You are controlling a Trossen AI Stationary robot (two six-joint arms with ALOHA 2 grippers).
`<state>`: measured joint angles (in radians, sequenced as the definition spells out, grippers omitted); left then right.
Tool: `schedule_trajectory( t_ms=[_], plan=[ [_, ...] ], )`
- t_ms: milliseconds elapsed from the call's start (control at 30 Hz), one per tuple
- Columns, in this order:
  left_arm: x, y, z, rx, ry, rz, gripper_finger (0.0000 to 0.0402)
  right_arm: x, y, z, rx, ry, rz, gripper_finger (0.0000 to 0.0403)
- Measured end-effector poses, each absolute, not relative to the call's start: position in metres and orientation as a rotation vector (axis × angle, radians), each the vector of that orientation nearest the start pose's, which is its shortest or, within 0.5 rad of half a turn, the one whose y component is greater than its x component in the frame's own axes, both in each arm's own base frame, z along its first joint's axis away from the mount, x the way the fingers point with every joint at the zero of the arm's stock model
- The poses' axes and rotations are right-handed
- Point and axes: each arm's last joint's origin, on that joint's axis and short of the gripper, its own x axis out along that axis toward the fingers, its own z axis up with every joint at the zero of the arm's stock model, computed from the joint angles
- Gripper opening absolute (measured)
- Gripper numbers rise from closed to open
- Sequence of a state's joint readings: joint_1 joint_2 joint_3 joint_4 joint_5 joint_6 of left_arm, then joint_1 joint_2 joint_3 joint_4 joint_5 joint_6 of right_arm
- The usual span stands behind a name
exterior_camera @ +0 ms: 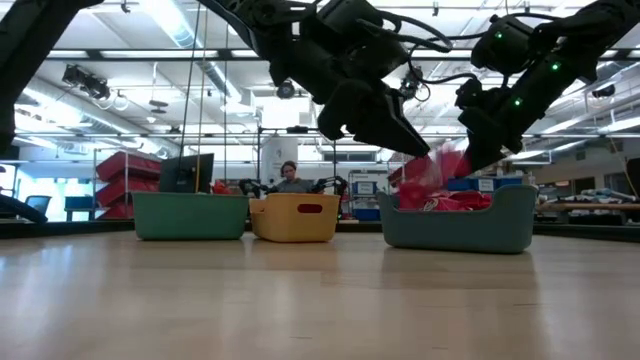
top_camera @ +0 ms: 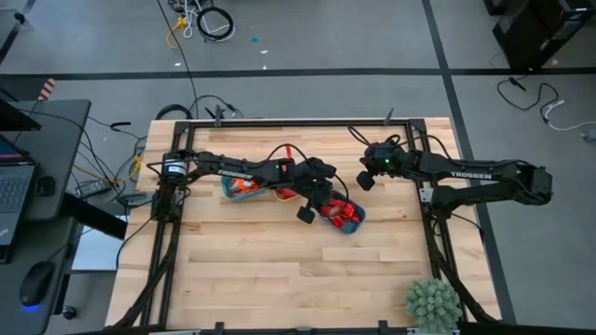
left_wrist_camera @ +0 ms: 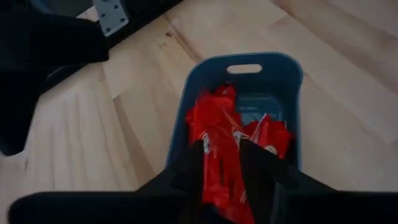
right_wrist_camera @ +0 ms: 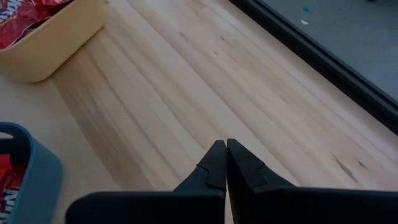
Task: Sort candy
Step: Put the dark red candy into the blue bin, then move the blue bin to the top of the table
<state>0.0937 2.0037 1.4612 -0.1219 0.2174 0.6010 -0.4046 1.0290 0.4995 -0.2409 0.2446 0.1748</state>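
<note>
Candy (left_wrist_camera: 219, 163) between left gripper (left_wrist_camera: 222, 160) (over bowl (left_wrist_camera: 292, 74)).

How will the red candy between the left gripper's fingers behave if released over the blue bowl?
Probably floppy: the red candy hangs as a crinkled wrapper between the left gripper fingers. Likely light, so it may flutter rather than drop straight. Its shiny film looks slippery; it should settle on the pile in the blue bowl.
</note>
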Motion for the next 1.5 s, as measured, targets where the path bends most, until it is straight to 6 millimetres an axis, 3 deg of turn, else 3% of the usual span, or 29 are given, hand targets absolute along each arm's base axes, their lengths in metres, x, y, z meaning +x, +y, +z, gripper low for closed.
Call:
schedule_trajectory(
  t_ms=[200,333,467,533,600,733,967,1267,1500],
  plan=[
    [0.446,0.037,0.209,0.489,0.613,-0.267,0.0141,0.176,-0.083,0.191,0.215,0.725,-0.68,0.0],
    [0.447,0.04,0.217,0.53,0.679,-0.176,0.0142,0.177,-0.083,0.192,0.205,0.712,-0.671,0.0],
    [0.44,0.047,0.227,0.529,0.673,-0.147,0.0082,0.178,-0.083,0.192,0.215,0.709,-0.644,0.0],
    [0.432,0.056,0.23,0.501,0.673,-0.14,0.0031,0.179,-0.081,0.193,0.228,0.702,-0.602,0.0],
    [0.423,0.069,0.231,0.448,0.676,-0.102,0.0011,0.182,-0.078,0.194,0.245,0.687,-0.538,0.0],
    [0.398,0.087,0.234,0.366,0.621,-0.005,0.0005,0.191,-0.064,0.197,0.286,0.64,-0.363,0.0],
    [0.336,0.089,0.252,0.298,0.358,0.112,0.0003,0.206,-0.023,0.206,0.265,0.562,-0.038,0.0],
    [0.251,0.069,0.261,0.192,0.06,0.196,0.0002,0.217,0.009,0.2,0.291,0.58,0.089,0.0],
    [0.221,0.061,0.26,0.112,-0.049,0.139,0.0002,0.248,0.017,0.185,0.302,0.71,0.073,0.0]
  ],
)
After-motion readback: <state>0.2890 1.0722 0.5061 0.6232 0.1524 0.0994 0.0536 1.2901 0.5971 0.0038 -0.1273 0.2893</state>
